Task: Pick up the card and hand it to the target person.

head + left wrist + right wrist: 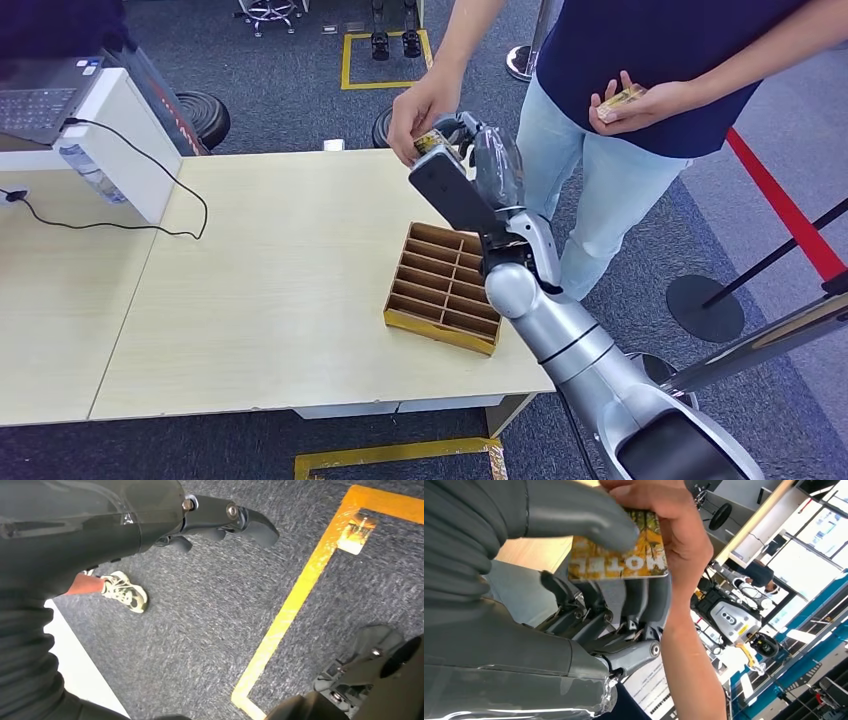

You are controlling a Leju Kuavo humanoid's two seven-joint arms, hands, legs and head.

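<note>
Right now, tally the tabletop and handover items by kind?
Yellow printed hotel cards: 2, one pinched by the right hand, one in the person's other hand
Brown slotted cardboard tray: 1
Grey laptop: 1
Total: 4

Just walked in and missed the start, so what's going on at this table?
The robot's right hand is raised past the far edge of the table, holding a yellow card under its thumb. A person's hand has closed on the same card, so both grip it at this moment. The person's other hand holds another card. A slotted wooden card box sits on the table below. The left hand hangs over the carpet, holding nothing.
</note>
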